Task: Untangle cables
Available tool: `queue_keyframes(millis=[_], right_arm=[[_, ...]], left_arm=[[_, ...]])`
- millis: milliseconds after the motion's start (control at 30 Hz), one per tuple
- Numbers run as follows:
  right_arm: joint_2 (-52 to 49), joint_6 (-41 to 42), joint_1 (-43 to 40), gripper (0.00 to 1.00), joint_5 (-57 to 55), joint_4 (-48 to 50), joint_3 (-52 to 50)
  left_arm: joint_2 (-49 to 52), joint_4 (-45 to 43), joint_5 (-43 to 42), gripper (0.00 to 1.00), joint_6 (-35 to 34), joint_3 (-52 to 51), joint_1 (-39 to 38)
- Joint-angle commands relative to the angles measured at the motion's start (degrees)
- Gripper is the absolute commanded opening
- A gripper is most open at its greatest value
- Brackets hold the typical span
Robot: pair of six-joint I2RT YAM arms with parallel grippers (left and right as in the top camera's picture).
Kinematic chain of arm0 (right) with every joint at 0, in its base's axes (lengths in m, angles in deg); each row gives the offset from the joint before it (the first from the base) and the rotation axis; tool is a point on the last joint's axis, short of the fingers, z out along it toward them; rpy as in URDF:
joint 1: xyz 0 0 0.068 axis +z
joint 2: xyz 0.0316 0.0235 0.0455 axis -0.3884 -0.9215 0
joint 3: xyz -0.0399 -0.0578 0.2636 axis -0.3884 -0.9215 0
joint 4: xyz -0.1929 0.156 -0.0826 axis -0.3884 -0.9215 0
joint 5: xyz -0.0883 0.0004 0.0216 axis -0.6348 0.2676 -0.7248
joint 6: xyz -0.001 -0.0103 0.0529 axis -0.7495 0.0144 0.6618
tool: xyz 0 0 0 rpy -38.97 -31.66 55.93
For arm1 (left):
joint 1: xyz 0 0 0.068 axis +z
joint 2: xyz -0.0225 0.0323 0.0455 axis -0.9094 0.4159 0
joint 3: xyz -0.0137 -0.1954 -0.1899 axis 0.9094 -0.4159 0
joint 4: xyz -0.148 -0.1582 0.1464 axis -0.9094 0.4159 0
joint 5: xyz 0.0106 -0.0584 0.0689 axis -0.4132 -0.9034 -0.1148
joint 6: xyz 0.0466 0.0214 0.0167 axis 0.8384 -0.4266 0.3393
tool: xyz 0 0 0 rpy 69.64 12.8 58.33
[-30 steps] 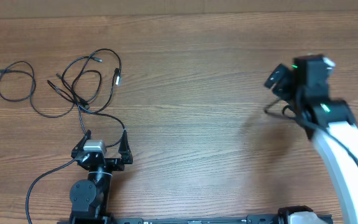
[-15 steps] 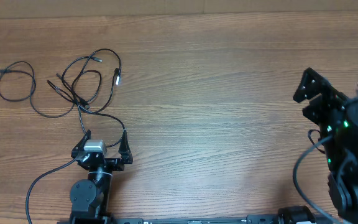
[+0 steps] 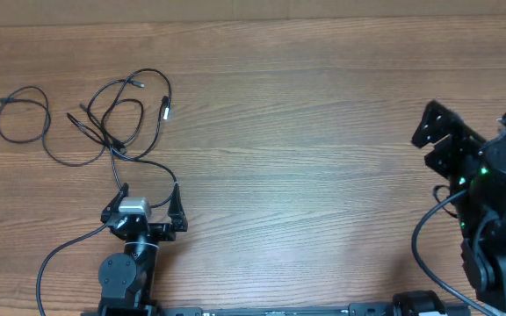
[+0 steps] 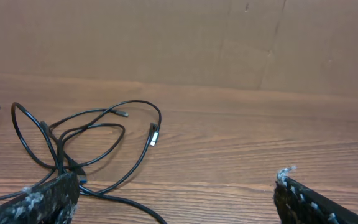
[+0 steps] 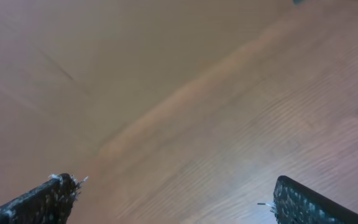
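overhead, you see a wide wooden table [image 3: 306,114] with brown grain that runs from left to right, and a thin paler strip [image 3: 323,7] along its far edge. the cables [image 3: 110,140] lie on the far left part of the table. they are thin and black and cross over each other in loose loops, with a small silvery plug tip [image 3: 165,111] on the right side of the bunch. part of them spreads further out toward the left edge. your left gripper [image 3: 149,191] is just on the near side of the bunch, its jaws spread wide with nothing between them. in the picture one strand passes close to its fingertips, and i cannot tell if it touches. from the left wrist, the fingers [image 4: 42,200] frame the same loops on the wood, and behind them stands a plain brown wall [image 4: 166,37] like cardboard, with some seams. your right gripper [image 3: 436,140] is at the far right, well apart from the cables, its jaws also spread and empty. the right wrist picture is blurred and tilted; you can make out only wood grain and a plain brown surface.
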Motion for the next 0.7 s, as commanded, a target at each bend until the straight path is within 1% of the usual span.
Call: queue_keyframes(millis=[0,167,500,667], right_arm=[[0.11,-0.09,-0.07,1.00,-0.74,-1.33,-1.44],[4.52,-0.09,-0.07,1.00,-0.74,-1.42,-6.12],[21.90,-0.09,-0.13,1.00,-0.74,-1.44,-21.33],[28.26,-0.09,-0.11,1.00,-0.74,-1.40,-27.36]], left_arm=[[-0.63,-0.04,-0.90,1.00,0.66,-0.15,0.28],[-0.63,-0.04,-0.90,1.00,0.66,-0.15,0.28],[-0.63,-0.04,-0.90,1.00,0.66,-0.15,0.28],[-0.63,-0.04,-0.90,0.99,0.66,-0.15,0.28]])
